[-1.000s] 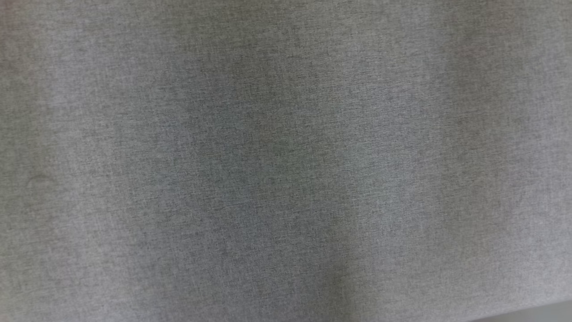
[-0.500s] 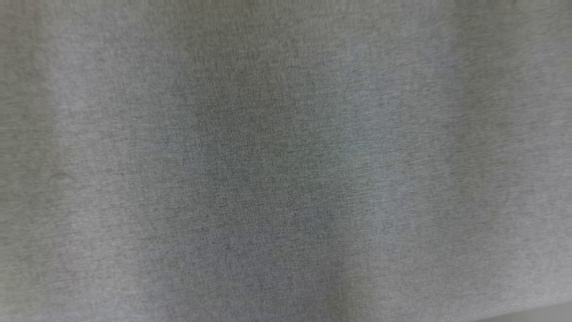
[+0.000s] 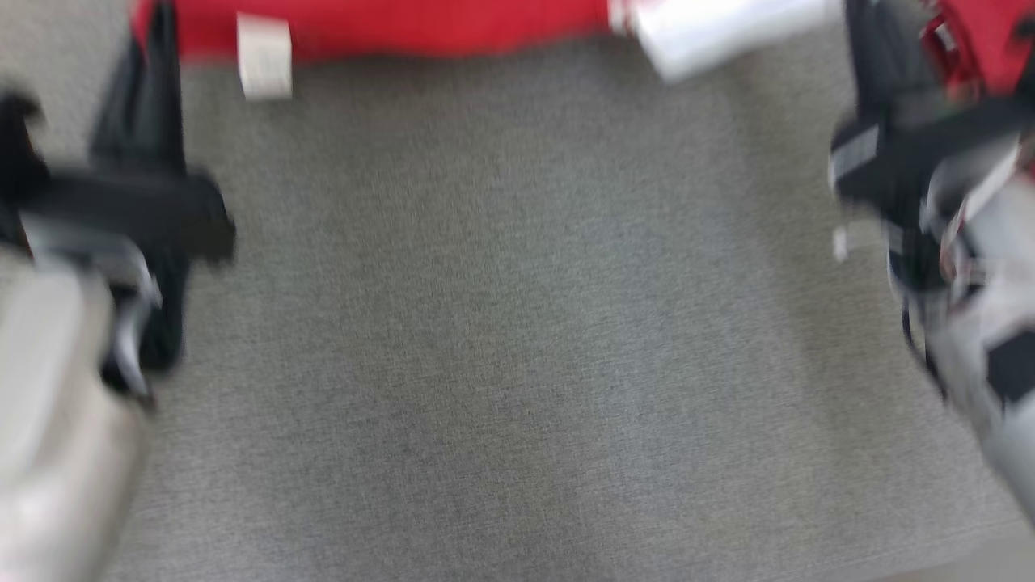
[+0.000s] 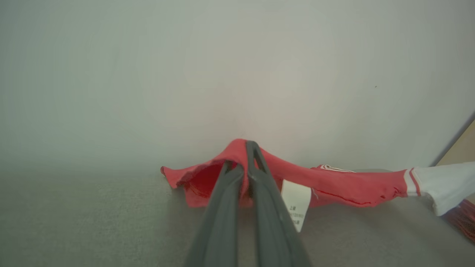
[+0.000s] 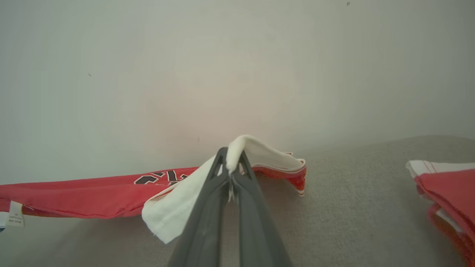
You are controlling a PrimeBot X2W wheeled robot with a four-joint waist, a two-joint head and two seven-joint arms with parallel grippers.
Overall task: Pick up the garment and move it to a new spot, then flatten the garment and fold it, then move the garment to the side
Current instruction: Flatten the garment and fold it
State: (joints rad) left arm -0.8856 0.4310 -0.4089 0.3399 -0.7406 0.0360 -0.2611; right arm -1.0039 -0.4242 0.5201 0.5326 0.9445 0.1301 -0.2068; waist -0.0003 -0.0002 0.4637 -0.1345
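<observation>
Both sets of jaws are clamped on the garment (image 3: 388, 28): my left gripper (image 4: 241, 155) on red hem, my right gripper (image 5: 232, 157) on white sleeve. Its long axis runs straight between them, across the table (image 3: 517, 323).

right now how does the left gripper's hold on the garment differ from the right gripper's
The left gripper pinches red cloth of the garment; the right gripper pinches its white part. A white label hangs by the left gripper; black print lies by the right gripper. Both are shut, tenting the cloth off the grey surface.
</observation>
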